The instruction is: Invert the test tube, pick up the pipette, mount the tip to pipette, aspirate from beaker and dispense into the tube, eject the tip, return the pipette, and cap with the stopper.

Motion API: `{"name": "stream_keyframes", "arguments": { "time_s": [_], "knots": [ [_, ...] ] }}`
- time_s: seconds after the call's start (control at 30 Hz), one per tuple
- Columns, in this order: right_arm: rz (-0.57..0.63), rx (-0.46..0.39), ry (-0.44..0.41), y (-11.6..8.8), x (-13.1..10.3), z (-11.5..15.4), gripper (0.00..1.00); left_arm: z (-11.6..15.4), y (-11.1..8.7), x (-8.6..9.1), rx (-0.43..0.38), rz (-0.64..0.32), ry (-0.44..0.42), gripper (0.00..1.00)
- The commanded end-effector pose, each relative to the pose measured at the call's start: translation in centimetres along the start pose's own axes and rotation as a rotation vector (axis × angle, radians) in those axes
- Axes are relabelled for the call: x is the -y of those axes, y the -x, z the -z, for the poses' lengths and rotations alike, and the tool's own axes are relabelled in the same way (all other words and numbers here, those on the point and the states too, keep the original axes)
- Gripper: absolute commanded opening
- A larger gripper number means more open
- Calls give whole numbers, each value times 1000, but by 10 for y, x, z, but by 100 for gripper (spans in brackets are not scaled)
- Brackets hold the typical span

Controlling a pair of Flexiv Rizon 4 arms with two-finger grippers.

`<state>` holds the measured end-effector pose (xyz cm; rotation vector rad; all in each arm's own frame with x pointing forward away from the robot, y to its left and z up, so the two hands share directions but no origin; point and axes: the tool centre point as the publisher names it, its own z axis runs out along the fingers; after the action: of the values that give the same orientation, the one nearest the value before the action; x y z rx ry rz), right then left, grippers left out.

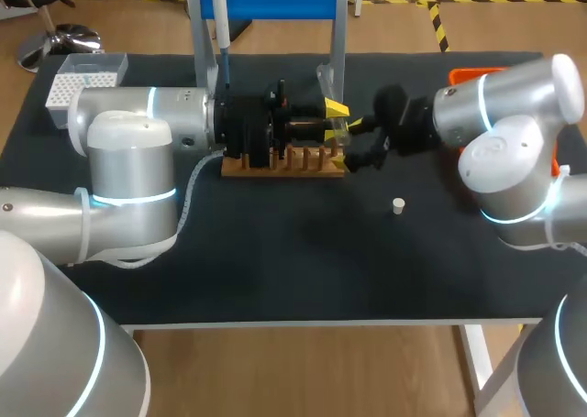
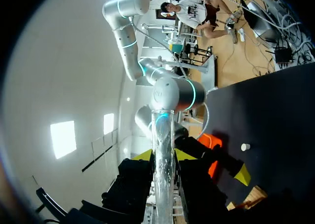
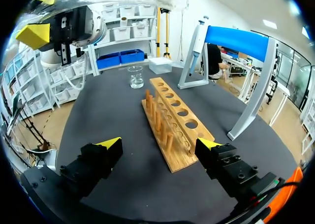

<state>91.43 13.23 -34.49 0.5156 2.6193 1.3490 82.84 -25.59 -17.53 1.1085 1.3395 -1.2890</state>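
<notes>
Test tube (image 2: 163, 170) is sitting clamped between the fingers of left gripper (image 2: 163, 155), lower end getting cut off. Right gripper (image 3: 160, 144) is hanging wide open, wooden rack (image 3: 172, 120) just ahead, beaker (image 3: 136, 77) beyond; can't tell what's in it.

Whole thing sat on a table (image 1: 275, 270) with a matte black top and pale front edge, over a wood-look floor (image 1: 303, 371) with yellow-and-black hazard tape (image 1: 438, 23) behind it, bright ceiling lights (image 3: 269, 24) overhead.
</notes>
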Motion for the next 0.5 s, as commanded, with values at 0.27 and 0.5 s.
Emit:
{"name": "stream_keyframes", "arguments": {
  "time_s": [0.27, 0.5],
  "knots": [
    [1, -1, 0, 0, 0, 1, 100, 13, 15, -11, -68, 275, 39, 0],
    [1, -1, 0, 0, 0, 1, 100, 10, 14, -26, -75, 516, 48, 0]
  ]
}}
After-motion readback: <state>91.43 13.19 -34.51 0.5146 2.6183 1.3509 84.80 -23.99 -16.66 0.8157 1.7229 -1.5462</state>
